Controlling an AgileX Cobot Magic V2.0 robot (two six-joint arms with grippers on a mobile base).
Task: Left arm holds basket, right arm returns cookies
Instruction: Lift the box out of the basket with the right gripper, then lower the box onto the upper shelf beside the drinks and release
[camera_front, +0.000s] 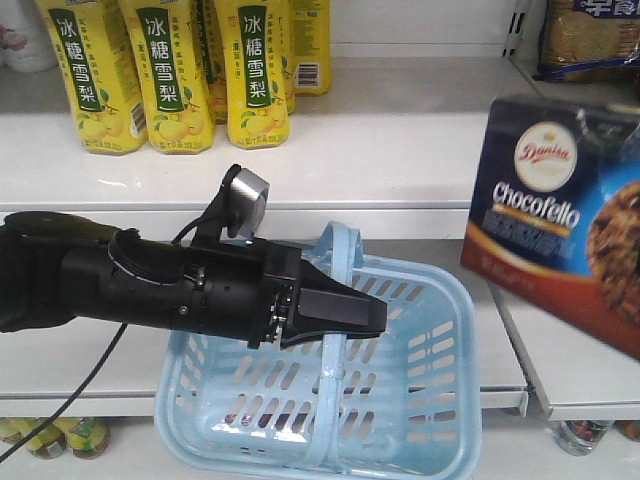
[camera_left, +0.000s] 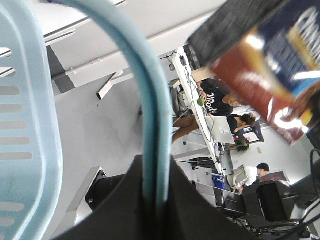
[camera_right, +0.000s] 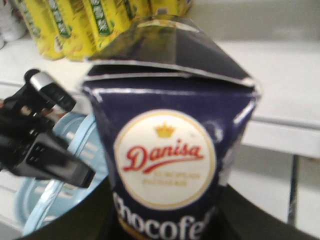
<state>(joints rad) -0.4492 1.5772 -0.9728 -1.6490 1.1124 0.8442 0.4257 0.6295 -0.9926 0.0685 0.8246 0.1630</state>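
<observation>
Left arm (camera_front: 150, 285) reaches in from the left — its wedge gripper (camera_front: 335, 312) is clamped on one loop handle of the basket (camera_front: 420, 400). The left wrist view confirms it: the pale blue handle runs straight down into the dark jaws. The basket hangs tilted in front of the white shelf (camera_front: 400, 150), mouth open upward and toward you, and looks empty.

The cookies (camera_front: 560, 215) are out of the basket — held in the air at the right edge of the front view, above and to the right of the basket rim, well clear of it. In that view the box is tilted, its long axis leaning top-left to bottom-right. The right wrist view shows the box (camera_right: 170, 165) upright between dark gripper parts at the bottom edge, so you can judge the right jaws clamped on its lower part; the contact itself is out of frame.

Relation that matters: the box already sits with the right arm, and free shelf surface lies behind and to the left of it, right of the yellow bottles (camera_front: 170, 70). My judgement: you need to carry it forward and set it down base-first — level that tilt before release.
</observation>
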